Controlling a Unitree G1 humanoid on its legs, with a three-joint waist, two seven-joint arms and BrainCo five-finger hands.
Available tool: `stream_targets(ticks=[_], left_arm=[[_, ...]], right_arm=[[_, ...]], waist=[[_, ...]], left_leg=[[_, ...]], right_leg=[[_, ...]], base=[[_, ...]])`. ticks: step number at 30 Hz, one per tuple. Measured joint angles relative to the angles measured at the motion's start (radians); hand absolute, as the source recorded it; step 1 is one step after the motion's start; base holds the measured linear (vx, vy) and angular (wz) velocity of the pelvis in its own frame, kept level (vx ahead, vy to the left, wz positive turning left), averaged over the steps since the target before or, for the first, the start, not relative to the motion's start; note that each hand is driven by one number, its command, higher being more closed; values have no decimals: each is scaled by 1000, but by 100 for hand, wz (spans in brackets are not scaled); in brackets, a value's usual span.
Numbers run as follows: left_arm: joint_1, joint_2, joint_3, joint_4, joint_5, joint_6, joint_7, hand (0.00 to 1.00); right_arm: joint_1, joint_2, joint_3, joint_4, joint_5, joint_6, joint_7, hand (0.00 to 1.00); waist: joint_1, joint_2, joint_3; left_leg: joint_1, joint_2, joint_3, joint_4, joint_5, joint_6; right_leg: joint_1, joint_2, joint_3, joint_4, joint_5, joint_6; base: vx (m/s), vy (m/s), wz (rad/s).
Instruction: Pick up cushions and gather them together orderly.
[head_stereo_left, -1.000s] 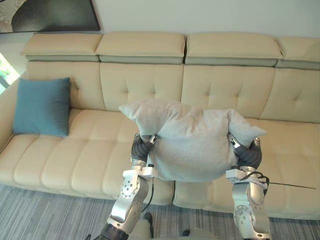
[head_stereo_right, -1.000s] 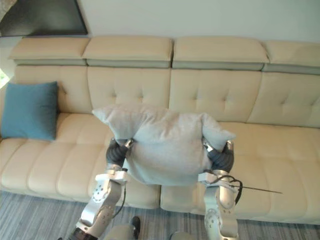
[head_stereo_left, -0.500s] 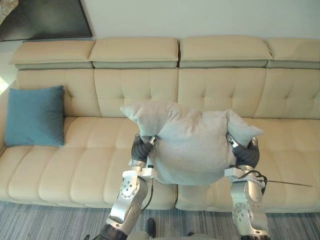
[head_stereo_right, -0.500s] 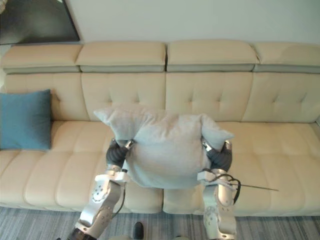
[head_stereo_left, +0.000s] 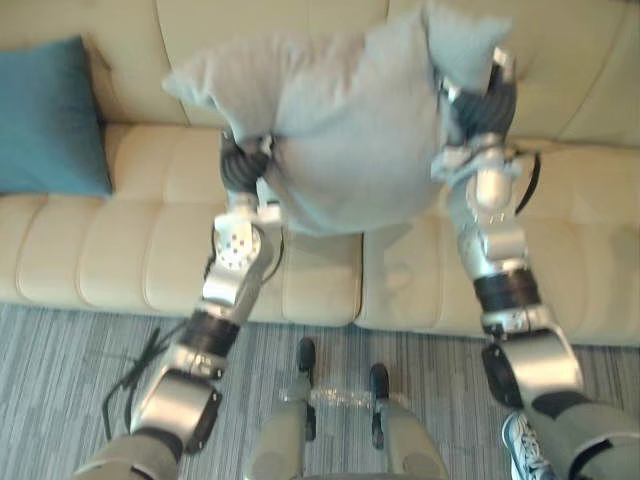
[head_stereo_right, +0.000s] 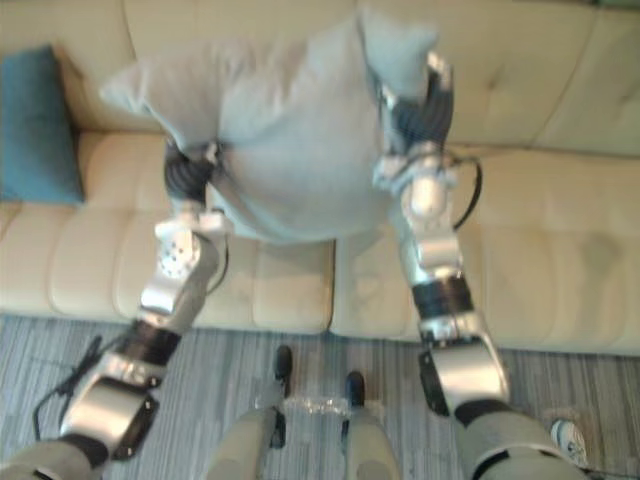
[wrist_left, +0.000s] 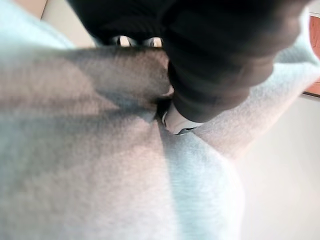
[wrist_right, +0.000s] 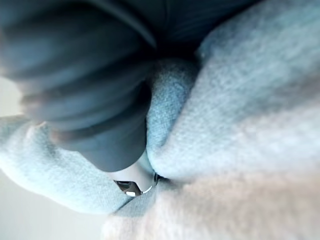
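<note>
Grey cushion (head_stereo_left: 340, 130) held clear above the sofa (head_stereo_left: 150, 260) seat, squeezed between the left hand (head_stereo_left: 243, 165) and the right hand (head_stereo_left: 478, 105). Both hands sink into its fabric, and both grip it. Blue cushion (head_stereo_left: 45, 115) leans at the sofa's left end.

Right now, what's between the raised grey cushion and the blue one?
Nothing but bare cream sofa: seat and backrest, with nothing lying on them, separate the grey cushion from the blue cushion. The left eye view shows it best.
</note>
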Motion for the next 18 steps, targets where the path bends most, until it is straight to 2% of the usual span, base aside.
stream_targets(ticks=[1, 3, 6, 7, 10, 15, 16, 18], left_arm=[[-84, 37, -16, 49, -19, -7, -2, 100], [-183, 65, -27, 108, -44, -10, -5, 100], [-307, 101, -43, 193, -70, -21, -10, 100], [-362, 124, -61, 229, -86, -32, -13, 100], [-412, 145, -71, 265, -103, -58, -29, 100], [-508, 181, -100, 309, -142, -66, -53, 100], [-511, 181, -104, 310, -142, -72, -57, 0], [-512, 181, -103, 310, -150, -96, -71, 0]], right_arm=[[-83, -18, 11, 28, -1, 1, -21, 100], [-170, -27, 13, 67, -2, 2, -47, 100], [-279, -31, 19, 142, -17, 6, -89, 100], [-331, -33, 26, 186, -37, 7, -111, 100], [-395, -58, 68, 225, -39, 8, -132, 100], [-487, -90, 93, 262, -39, 8, -138, 100], [-487, -96, 93, 264, -39, 8, -138, 0], [-487, -107, 87, 268, -38, 9, -154, 0]], waist=[[-3, 4, 40], [-9, 6, 72], [-16, 9, 78], [-18, 10, 102], [-18, 18, 114], [-22, 23, 157], [-22, 23, 170], [-22, 23, 171]], left_leg=[[-15, -2, -10, 0, 15, -4], [-44, -2, -23, 0, 27, -18], [-124, -1, -45, 0, 45, -38], [-144, 0, -48, 0, 49, -41], [-197, 1, -49, 0, 58, -46], [-285, 4, -50, 0, 76, -47], [-289, 2, -52, 0, 77, -47], [-316, -1, -53, 0, 77, -47]], right_leg=[[-27, -3, -3, 31, -10, -2], [-67, -4, -13, 59, -19, -5], [-161, -5, -24, 101, -27, -11], [-189, -4, -24, 115, -30, -13], [-248, -4, -23, 128, -30, -14], [-340, -1, -22, 128, -15, -11], [-343, -3, -21, 126, -15, -11], [-371, -5, -16, 126, -14, -10]], base=[[-14, -67, 13], [-30, -79, 13], [-17, -84, 5], [-7, -80, 0], [-11, -61, -4], [8, -45, -7], [25, -31, -6], [29, -34, -6]])
